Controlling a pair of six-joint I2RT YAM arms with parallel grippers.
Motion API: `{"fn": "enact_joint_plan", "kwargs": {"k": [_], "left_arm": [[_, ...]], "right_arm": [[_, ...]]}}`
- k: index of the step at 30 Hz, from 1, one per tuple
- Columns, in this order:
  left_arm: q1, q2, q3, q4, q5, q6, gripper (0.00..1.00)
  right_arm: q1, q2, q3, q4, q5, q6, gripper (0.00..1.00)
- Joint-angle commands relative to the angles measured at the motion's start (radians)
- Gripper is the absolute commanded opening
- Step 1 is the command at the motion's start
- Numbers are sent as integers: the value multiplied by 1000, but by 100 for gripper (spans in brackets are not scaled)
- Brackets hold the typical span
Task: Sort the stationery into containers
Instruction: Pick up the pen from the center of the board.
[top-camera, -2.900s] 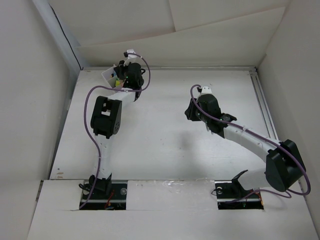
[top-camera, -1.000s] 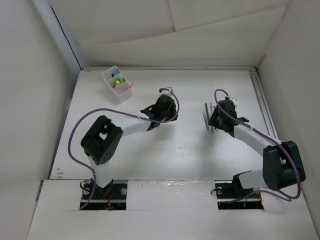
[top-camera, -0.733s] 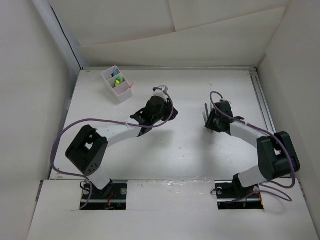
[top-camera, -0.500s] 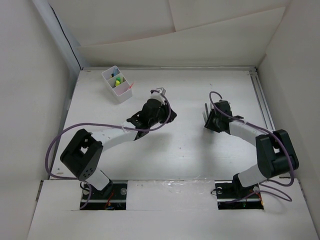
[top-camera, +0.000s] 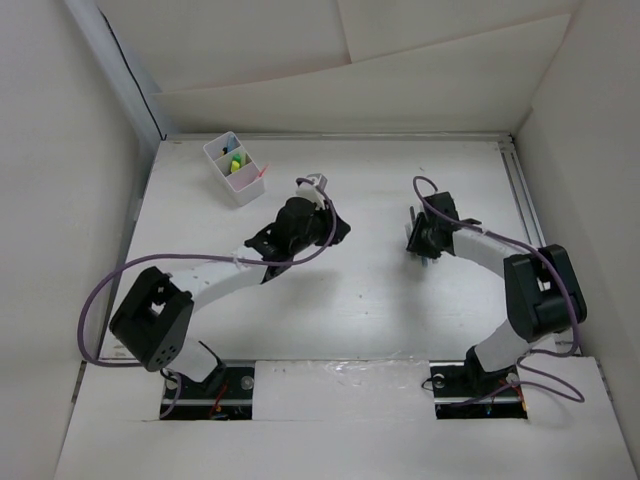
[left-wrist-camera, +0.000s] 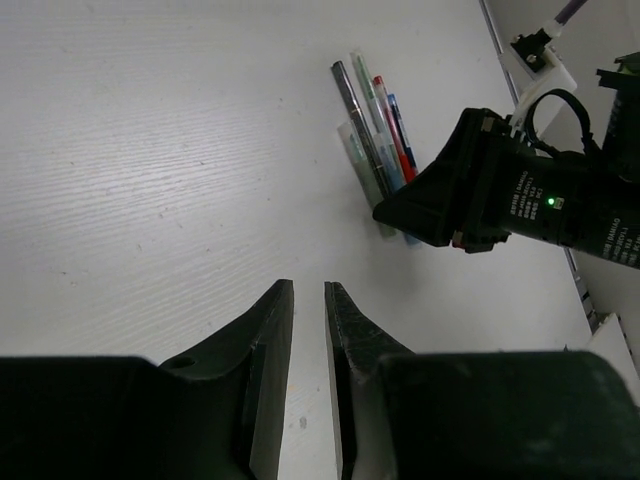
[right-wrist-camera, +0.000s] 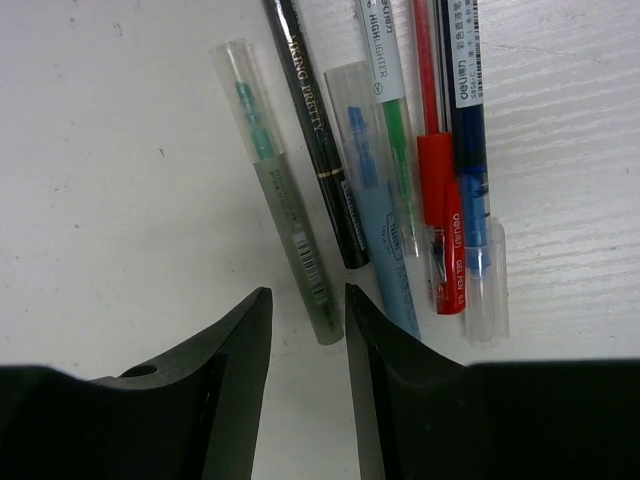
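1. The white divided tray (top-camera: 234, 168) sits in the far-left corner of the table (top-camera: 340, 310), close to the left wall and the back edge. It is well apart from both grippers, and bare board lies between it and your left gripper.
2. The pens (right-wrist-camera: 400, 160) lie side by side in a tight row right of centre. There is open surface to their left, and a rail (top-camera: 528, 215) runs along the table's right edge.
3. Your left gripper (left-wrist-camera: 307, 292) hangs over bare tabletop. Its fingers are drawn almost together, leaving a thin slit with nothing in it.
4. Your right gripper (right-wrist-camera: 306, 305) is at the near end of the row, fingers slightly parted. The end of the grey-green pen (right-wrist-camera: 290, 230) lies in the gap. You cannot tell whether either finger touches it.
5. Some of the pens' far ends run off the top of the right wrist view.
6. From above, the right gripper covers most of the row. In the left wrist view its body hides part of the row.
7. The tray's contents read only as dark blue, yellow-green and pink specks, and you cannot tell which compartment they are in.
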Motion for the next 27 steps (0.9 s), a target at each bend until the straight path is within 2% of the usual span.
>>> {"fn": "enact_joint_plan", "kwargs": {"k": [1, 3, 5, 6, 17, 20, 23, 24, 27], "left_arm": [[18, -107, -20, 30, 20, 21, 17], [27, -130, -29, 21, 11, 30, 17], [27, -154, -51, 20, 11, 30, 18], [27, -155, -51, 20, 11, 30, 18], [37, -156, -32, -27, -9, 30, 21], [50, -145, -32, -27, 11, 21, 21], [60, -170, -32, -27, -2, 21, 22], [60, -170, -32, -27, -18, 21, 22], [60, -170, -32, -47, -29, 21, 23]], "right_arm": [[5, 12, 66, -41, -7, -21, 41], [18, 34, 85, -76, -7, -21, 39], [30, 61, 112, -93, 16, -21, 29], [30, 61, 113, -111, 25, -21, 28], [145, 173, 244, -233, 136, -51, 29], [156, 184, 266, -244, 148, -75, 22], [166, 195, 266, -253, 157, -75, 3], [166, 195, 266, -253, 157, -75, 0], [176, 175, 249, -221, 176, -75, 0]]}}
